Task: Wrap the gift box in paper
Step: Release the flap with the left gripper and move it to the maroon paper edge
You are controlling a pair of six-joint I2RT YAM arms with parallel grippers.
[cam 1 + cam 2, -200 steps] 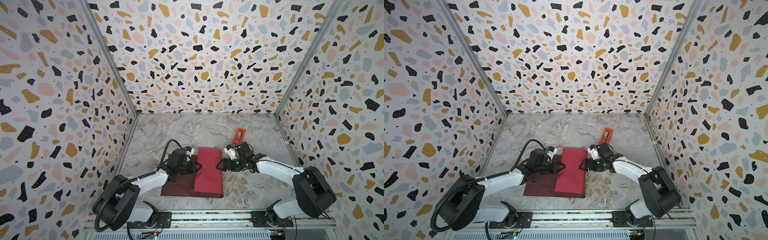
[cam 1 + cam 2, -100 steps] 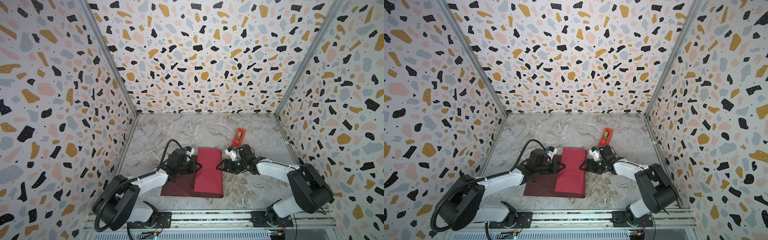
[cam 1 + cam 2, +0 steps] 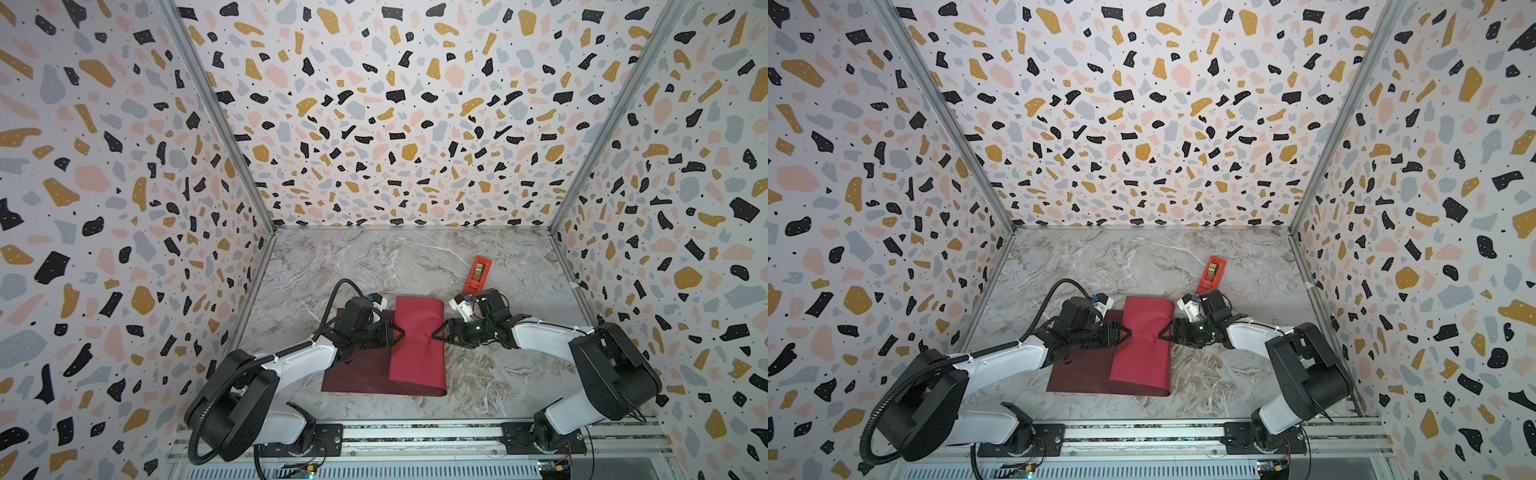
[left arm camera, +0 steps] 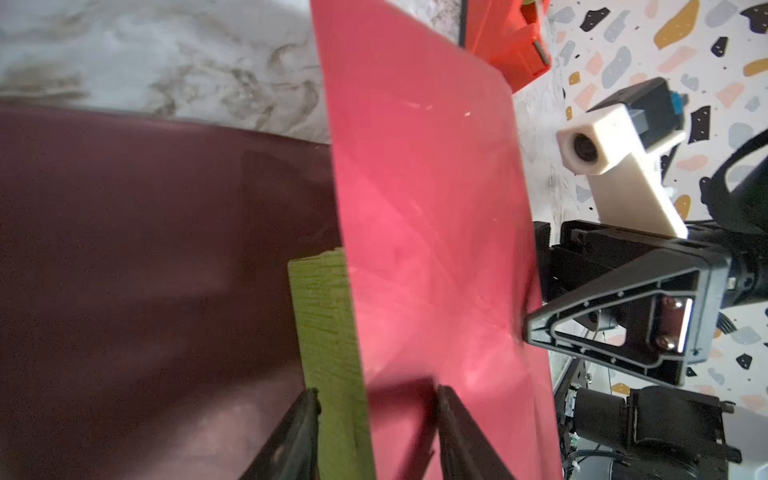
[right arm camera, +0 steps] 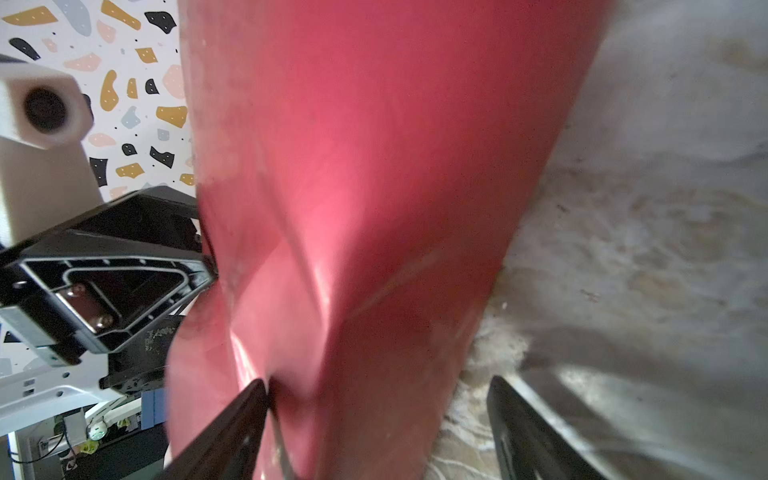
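Note:
The paper (image 3: pixel 417 345) lies on the marble table; its crimson flap is folded up and over the gift box, and its dark maroon part (image 3: pixel 353 374) lies flat to the left. In both top views the paper hides the gift box. Only an olive-green strip of the box (image 4: pixel 328 332) shows, in the left wrist view. My left gripper (image 3: pixel 400 332) (image 4: pixel 378 415) is open at the flap's left edge, its jaws astride the box edge and the flap. My right gripper (image 3: pixel 434 334) (image 5: pixel 378 399) is open wide, with one finger denting the paper's right fold (image 5: pixel 374 166).
A red-orange tape dispenser (image 3: pixel 478 272) lies on the table behind my right gripper, close to its wrist. Terrazzo-patterned walls enclose the table on three sides. A metal rail (image 3: pixel 415 432) with both arm bases runs along the front edge.
My left gripper's jaws have parted at the flap's left edge. My right gripper has edged a little further into the paper's right fold.

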